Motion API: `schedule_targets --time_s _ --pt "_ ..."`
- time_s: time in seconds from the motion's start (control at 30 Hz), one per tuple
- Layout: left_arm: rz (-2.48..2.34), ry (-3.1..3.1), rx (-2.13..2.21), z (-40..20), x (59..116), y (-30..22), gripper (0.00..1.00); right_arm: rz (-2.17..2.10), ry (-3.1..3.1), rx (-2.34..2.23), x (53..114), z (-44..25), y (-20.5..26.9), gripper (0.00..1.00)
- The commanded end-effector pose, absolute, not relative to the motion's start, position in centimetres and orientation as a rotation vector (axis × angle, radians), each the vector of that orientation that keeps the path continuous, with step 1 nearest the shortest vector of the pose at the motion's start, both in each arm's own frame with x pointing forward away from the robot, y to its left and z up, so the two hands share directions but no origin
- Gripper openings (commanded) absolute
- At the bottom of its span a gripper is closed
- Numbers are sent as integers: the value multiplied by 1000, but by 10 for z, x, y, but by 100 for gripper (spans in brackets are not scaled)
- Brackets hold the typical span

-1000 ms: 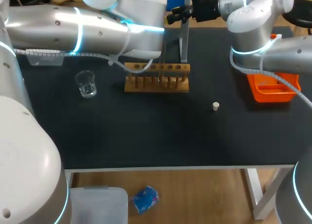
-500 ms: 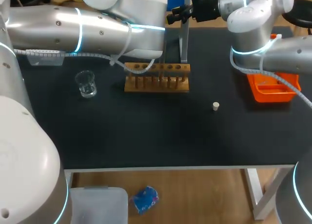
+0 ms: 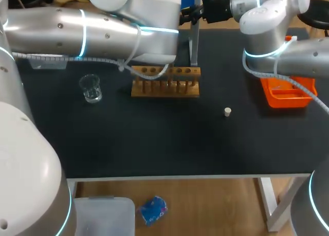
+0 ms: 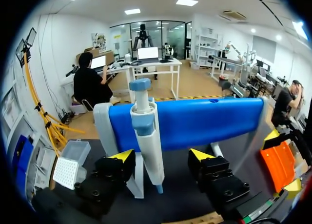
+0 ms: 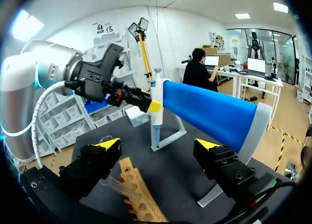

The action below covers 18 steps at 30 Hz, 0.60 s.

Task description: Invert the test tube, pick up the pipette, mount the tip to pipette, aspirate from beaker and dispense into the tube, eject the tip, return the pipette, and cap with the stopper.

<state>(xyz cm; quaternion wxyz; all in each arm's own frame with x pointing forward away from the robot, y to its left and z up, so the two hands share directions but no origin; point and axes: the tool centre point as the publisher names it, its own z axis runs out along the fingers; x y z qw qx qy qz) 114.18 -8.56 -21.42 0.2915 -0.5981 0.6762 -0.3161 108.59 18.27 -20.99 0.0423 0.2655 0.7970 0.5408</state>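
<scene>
The beaker [image 3: 91,88] stands on the table, well apart from the left gripper [image 4: 162,156]. The left gripper's fingers are spread wide. The pipette [image 4: 147,136] hangs between them, touching neither finger, on the blue stand [image 4: 204,121], whose bar runs directly behind it. The wooden rack [image 3: 165,82] lies below and just ahead of the right gripper [image 5: 157,147], whose fingers are likewise spread and hold nothing. The stopper [image 3: 227,111] lies alone on the table to the right of the rack. The orange tray [image 3: 285,94] sits under the right arm.
</scene>
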Motion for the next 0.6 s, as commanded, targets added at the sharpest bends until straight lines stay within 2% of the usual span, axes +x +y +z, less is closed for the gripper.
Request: schedule_targets --time_s 0.03,0.3,0.33,0.43,0.6 --pt "-865 1797 -1590 -206 1116 -85 74 1652 2446 812 1086 -209 182 100" --pt "-930 1906 -1500 -192 1066 -97 78 1652 2446 812 1086 -209 182 100" --pt "-944 1925 -1489 -191 1059 -98 84 1652 2446 812 1086 -209 182 100" --pt "-999 2027 -1420 -188 1036 -103 87 1652 2446 812 1086 -209 182 100" --pt "-1109 2171 -1277 -186 1007 -107 87 1652 2446 812 1086 -209 182 100"
